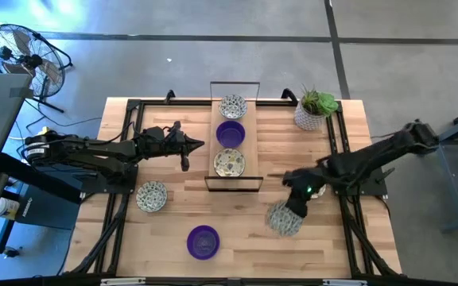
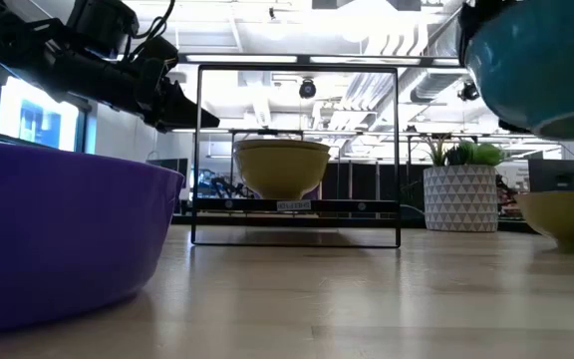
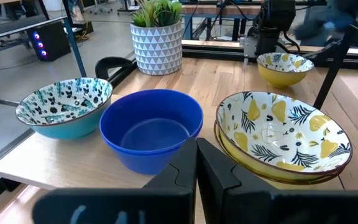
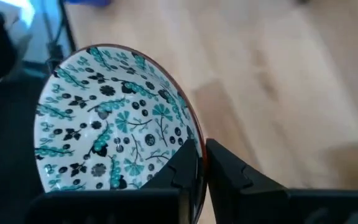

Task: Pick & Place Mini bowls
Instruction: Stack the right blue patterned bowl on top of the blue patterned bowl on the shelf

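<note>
A narrow rack [image 1: 213, 135] at the table's middle holds mini bowls in a row: a teal-speckled one [image 1: 233, 106] [image 3: 64, 106], a solid purple-blue stack of two and a yellow-patterned stack of two. My left gripper [image 1: 193, 145] [image 3: 196, 168] hovers shut and empty just left of the rack. My right gripper [image 1: 296, 202] [image 4: 201, 168] is shut on a teal-speckled bowl [image 1: 283, 218] [image 4: 114, 121] right of centre, raised above the table [image 2: 541, 70]. A speckled bowl [image 1: 151, 196] and a purple bowl [image 1: 203, 241] [image 2: 58, 234] rest on their bases on the table. My right gripper pinches the teal-speckled bowl's rim [image 4: 194, 140], one finger inside the bowl and one outside. The fingers come from above, slanting down. The bowl is lifted clear of the table and hangs tilted below the fingers.
A white patterned pot with a green plant [image 1: 316, 110] [image 3: 157, 37] stands at the far right. Another yellow bowl [image 3: 283, 67] [image 2: 566, 214] sits on the table under my right arm. Black frame bars [image 1: 126, 143] run along the left and right sides.
</note>
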Robot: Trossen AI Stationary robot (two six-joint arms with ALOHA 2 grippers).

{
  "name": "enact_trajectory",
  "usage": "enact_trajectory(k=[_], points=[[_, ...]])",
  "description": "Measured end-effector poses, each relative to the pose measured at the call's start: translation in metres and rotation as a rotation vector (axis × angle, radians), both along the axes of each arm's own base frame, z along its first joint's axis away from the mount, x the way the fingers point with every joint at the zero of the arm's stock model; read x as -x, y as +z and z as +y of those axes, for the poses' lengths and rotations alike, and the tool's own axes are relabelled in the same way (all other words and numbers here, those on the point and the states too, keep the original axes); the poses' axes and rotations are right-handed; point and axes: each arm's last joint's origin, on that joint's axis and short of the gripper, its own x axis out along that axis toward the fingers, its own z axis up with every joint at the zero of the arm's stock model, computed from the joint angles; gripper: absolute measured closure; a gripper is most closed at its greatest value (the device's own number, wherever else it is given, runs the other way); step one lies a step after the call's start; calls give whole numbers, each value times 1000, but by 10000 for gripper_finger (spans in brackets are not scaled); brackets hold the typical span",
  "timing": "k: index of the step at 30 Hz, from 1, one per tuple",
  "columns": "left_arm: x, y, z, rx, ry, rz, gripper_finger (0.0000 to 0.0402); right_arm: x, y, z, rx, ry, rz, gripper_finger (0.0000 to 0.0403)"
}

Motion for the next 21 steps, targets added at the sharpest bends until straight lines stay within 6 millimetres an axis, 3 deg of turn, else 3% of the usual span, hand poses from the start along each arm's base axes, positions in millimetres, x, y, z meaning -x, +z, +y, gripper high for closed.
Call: enact_trajectory(k=[7,13,18,21], points=[[0,0,0,0,0,0,401,22,38,-44,130,-107,-65,391],[0,0,0,0,1,0,401,28,66,-86,346,-228,-8,389],[0,0,0,0,1,0,401,26,64,-130,455,-299,58,388],[0,0,0,0,1,0,401,28,47,-159,464,-376,141,388]])
